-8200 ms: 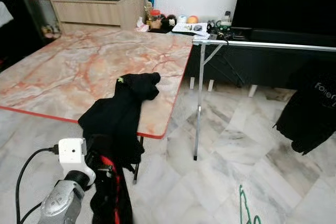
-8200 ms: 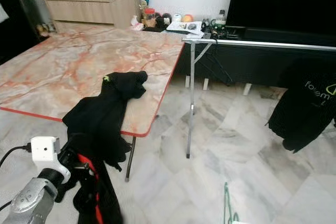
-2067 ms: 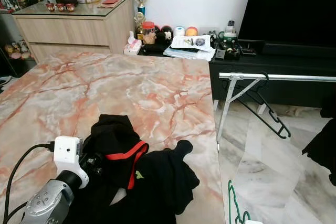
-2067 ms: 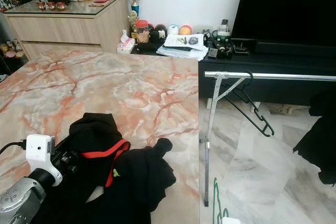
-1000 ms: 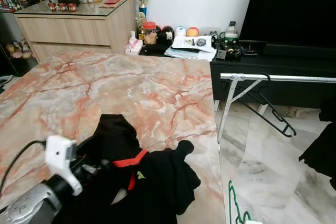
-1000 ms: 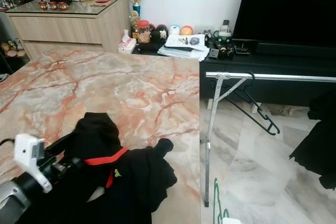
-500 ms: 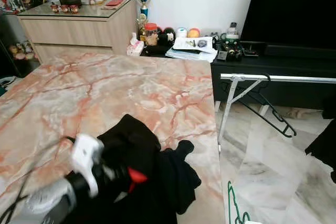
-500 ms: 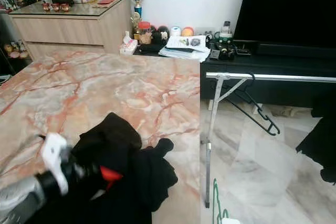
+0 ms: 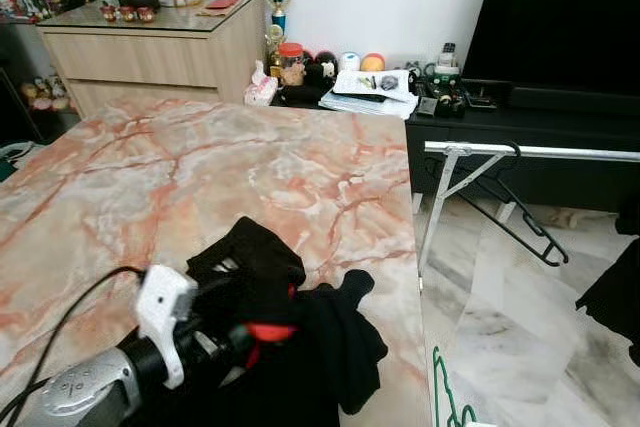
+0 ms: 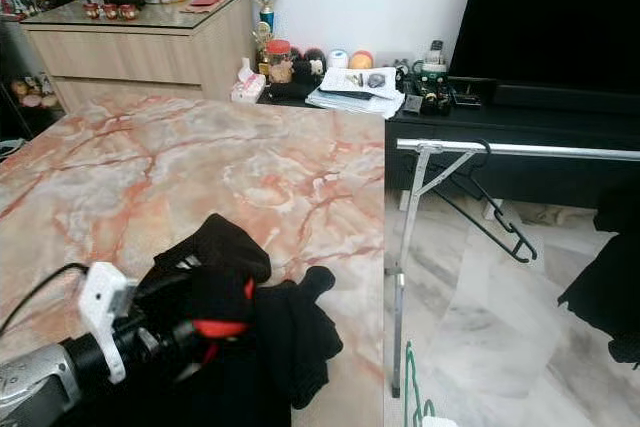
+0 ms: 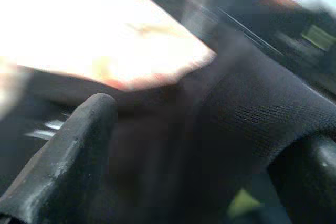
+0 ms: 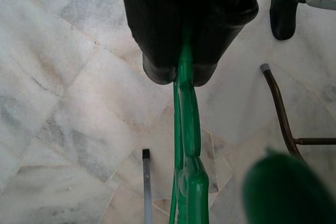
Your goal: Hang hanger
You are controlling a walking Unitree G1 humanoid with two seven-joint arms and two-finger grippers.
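Left gripper (image 9: 262, 319) forward; green hanger (image 12: 185, 145) upright.

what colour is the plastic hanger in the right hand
Green; the thin plastic hanger shows best in the right wrist view, pinched in the right hand.

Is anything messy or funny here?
Yes. A black shirt lies crumpled at the table edge, bunched up in the left gripper. The right gripper pinches a green hanger with nothing on it.

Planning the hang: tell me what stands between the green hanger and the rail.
Nothing visible. Right gripper holds green hanger low over floor; black hanger hangs on the rail's end. Left gripper grips black garment.
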